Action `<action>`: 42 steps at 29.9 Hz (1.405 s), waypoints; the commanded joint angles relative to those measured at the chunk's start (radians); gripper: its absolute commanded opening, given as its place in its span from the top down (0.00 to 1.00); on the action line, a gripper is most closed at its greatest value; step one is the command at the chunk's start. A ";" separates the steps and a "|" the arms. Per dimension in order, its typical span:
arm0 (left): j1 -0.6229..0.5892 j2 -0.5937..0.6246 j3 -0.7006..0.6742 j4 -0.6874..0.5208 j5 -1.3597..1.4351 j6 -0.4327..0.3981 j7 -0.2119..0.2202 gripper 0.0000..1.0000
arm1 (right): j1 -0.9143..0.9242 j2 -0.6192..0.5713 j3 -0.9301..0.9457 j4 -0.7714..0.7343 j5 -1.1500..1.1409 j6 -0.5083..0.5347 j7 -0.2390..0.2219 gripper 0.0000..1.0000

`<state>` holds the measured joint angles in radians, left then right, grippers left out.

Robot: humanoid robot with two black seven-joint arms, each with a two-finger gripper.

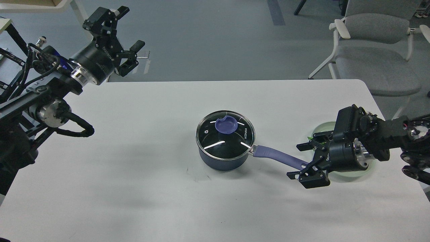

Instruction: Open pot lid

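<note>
The right gripper (305, 161) is sitting wide apart around the pot (224, 158) handle's tip; bumping it could spin the pot. The lid (225, 130) is on. The left gripper (126, 32) is hanging apart, far away.

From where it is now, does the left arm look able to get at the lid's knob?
Probably yes. The left tool is open and raised past the table's far left edge, and nothing stands between it and the knob on the lid. The right tool is at the pot handle, off to the side.
</note>
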<state>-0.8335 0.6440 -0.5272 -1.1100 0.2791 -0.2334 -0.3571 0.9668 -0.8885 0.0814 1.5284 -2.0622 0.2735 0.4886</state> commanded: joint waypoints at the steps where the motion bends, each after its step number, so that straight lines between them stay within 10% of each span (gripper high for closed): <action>1: -0.003 -0.001 0.000 -0.007 0.000 0.009 0.001 0.01 | -0.002 0.042 -0.002 -0.034 -0.004 0.000 0.000 0.07; 20: -0.022 -0.029 0.033 -0.019 0.115 0.008 -0.014 0.01 | -0.023 0.099 -0.006 -0.082 -0.006 0.000 0.000 0.60; 31: -0.042 -0.087 0.033 -0.019 0.400 0.020 -0.017 0.01 | -0.022 0.095 -0.006 -0.088 -0.007 -0.002 0.000 0.69; 42: -0.166 -0.145 0.140 -0.114 1.211 0.025 -0.132 0.01 | -0.022 0.094 -0.006 -0.088 -0.006 -0.002 0.000 0.70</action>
<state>-0.9475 0.5171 -0.4458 -1.2002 1.2600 -0.2170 -0.4811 0.9461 -0.7947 0.0751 1.4404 -2.0692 0.2718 0.4887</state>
